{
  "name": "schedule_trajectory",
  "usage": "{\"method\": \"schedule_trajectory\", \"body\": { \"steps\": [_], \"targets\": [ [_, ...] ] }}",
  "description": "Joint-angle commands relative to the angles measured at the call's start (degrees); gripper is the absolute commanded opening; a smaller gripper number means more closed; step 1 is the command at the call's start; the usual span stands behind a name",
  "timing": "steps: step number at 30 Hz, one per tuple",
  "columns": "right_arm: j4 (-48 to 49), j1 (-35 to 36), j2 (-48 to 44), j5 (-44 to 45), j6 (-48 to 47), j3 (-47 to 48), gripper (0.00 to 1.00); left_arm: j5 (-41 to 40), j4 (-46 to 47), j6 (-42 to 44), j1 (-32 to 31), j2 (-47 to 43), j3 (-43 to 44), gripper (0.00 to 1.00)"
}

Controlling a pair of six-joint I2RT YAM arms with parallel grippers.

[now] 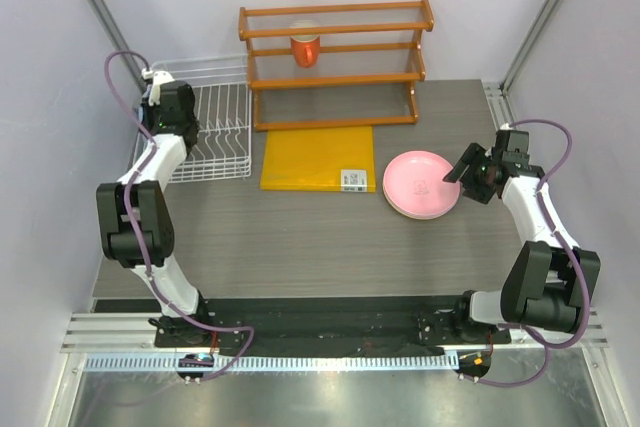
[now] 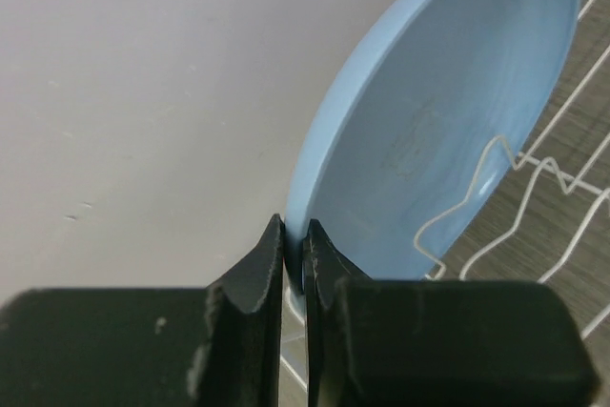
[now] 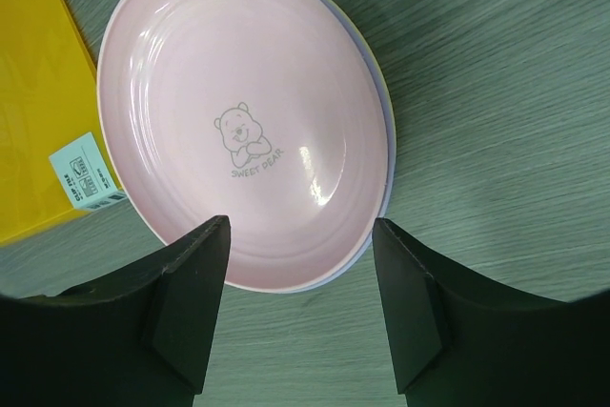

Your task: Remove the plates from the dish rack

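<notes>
The light blue plate [image 2: 448,111] was where I judged things could go wrong. My left gripper [image 2: 294,240] had it only by the very edge of the rim, so on the lift it could pivot or slip out of that thin hold. Its lower part also sat among the wire prongs of the dish rack [image 2: 558,202], which might snag it and drag the rack along. That gripper was pressed nearly together, pinching the rim, with the plate standing on edge in the rack at the far left of the bench [image 1: 300,237]. My right gripper [image 3: 300,228] was spread wide and held nothing, hovering close over the pink plate [image 3: 238,111]. That plate lay flat on top of a lilac plate [image 3: 383,131] on the right side of the bench, beside a yellow mat [image 3: 29,92].
</notes>
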Motion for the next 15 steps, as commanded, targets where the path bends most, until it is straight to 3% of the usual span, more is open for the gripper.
{"method": "schedule_trajectory", "body": {
  "steps": [1,3,6,15],
  "targets": [
    [1.56,-0.10,-0.11,-1.17,-0.92,0.05,0.67,-9.40,16.92,12.29,-4.83,-4.42,-0.08,0.00],
    [1.56,-0.10,-0.20,-1.17,-1.00,-0.12,0.67,-13.17,21.25,18.08,-6.23,-4.07,-1.05,0.00],
    [1.65,-0.10,-0.55,-1.26,-0.92,-0.04,0.67,-13.99,22.41,17.77,-7.20,-5.73,-2.37,0.00],
    [1.66,-0.01,-3.88,-2.50,-1.71,0.67,0.67,-10.20,4.77,7.48,-13.70,-16.18,-2.47,0.00]
  ]
}}
